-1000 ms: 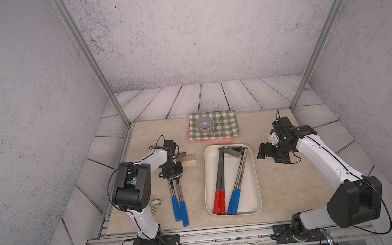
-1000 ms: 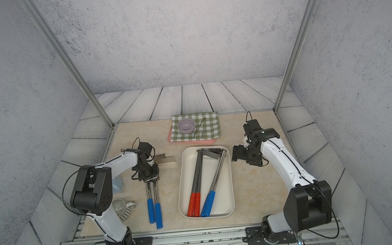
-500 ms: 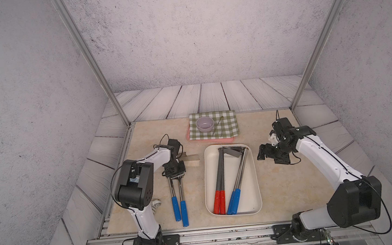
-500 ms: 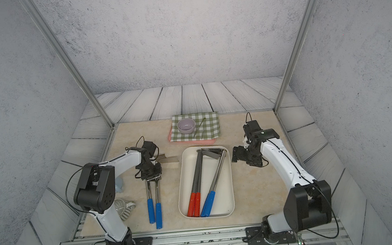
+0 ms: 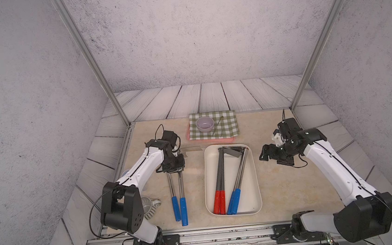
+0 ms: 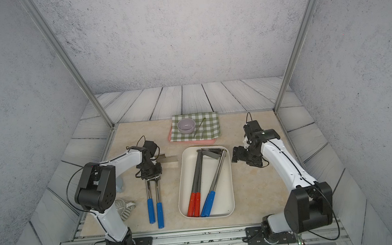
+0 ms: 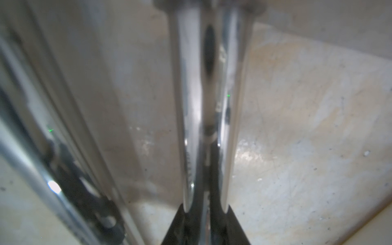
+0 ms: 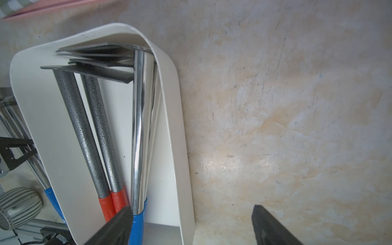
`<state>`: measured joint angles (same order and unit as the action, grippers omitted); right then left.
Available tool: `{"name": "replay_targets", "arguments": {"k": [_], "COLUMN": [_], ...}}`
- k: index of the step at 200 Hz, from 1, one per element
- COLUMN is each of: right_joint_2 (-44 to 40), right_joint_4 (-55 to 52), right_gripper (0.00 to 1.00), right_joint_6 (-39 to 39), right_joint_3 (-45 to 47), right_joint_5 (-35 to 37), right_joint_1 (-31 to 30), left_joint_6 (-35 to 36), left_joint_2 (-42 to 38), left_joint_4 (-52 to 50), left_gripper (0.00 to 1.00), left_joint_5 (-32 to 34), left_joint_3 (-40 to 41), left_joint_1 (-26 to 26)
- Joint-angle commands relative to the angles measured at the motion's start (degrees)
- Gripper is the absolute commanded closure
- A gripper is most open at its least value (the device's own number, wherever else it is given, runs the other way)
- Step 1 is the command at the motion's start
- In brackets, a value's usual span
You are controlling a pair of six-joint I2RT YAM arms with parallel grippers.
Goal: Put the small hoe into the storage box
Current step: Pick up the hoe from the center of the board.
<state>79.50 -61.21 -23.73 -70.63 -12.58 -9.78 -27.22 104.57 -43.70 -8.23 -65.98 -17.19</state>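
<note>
Left of the storage box [image 5: 248,191], two small hoes [image 5: 184,211] lie side by side on the table [image 5: 281,193], blue handles nearest. Farther along their chrome shafts, the left fingers [image 7: 227,231] sit narrow about the right-hand one only; whether they grip, I cannot tell. Inside the box lie four more hoes [image 5: 220,174]. Right of its far end the right fingers [image 8: 114,227] hang wide, holding nothing. Beyond the box, a pink tray [image 5: 212,141] bears a checked cloth [image 5: 226,125] and bowl [image 5: 205,124].
</note>
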Motion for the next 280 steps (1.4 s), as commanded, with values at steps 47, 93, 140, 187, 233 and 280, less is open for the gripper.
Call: {"name": "replay_targets", "arguments": {"k": [47, 93, 140, 187, 233, 280], "right_joint_2": [-4.91, -7.49, -9.61, -11.43, -12.27, -12.01], "right_joint_4": [-3.18, -4.01, -4.18, -4.66, -4.95, -4.53], "right_gripper": [0.11, 0.11, 0.11, 0.11, 0.11, 0.11], "right_joint_6": [-0.44, -1.47, -3.03, -3.26, -2.75, -1.81], "right_joint_3": [-1.15, -1.47, -1.7, -1.12, 0.05, 0.98], "right_joint_5": [-1.42, -1.67, -3.72, -3.85, -3.08, -2.34], "right_joint_1": [0.25, 0.24, 0.22, 0.25, 0.21, 0.29], "left_joint_6": [3.66, 5.24, 4.79, 0.78, -3.22, -3.93], "left_joint_2": [-11.27, -18.55, -23.83, -20.61, -10.61, 4.5], "left_joint_4": [-7.93, -16.67, -23.74, -28.27, -35.88, -47.63], "left_gripper": [1.0, 1.0, 1.0, 1.0, 1.0, 1.0], "left_joint_5": [-5.28, -7.03, -9.1, -5.98, 2.86, 10.55], "left_joint_3": [-3.59, -7.39, -14.78, -25.87, -38.24, -55.19], "left_joint_1": [-1.62, -1.71, -2.0, -9.94, -18.37, -23.31]}}
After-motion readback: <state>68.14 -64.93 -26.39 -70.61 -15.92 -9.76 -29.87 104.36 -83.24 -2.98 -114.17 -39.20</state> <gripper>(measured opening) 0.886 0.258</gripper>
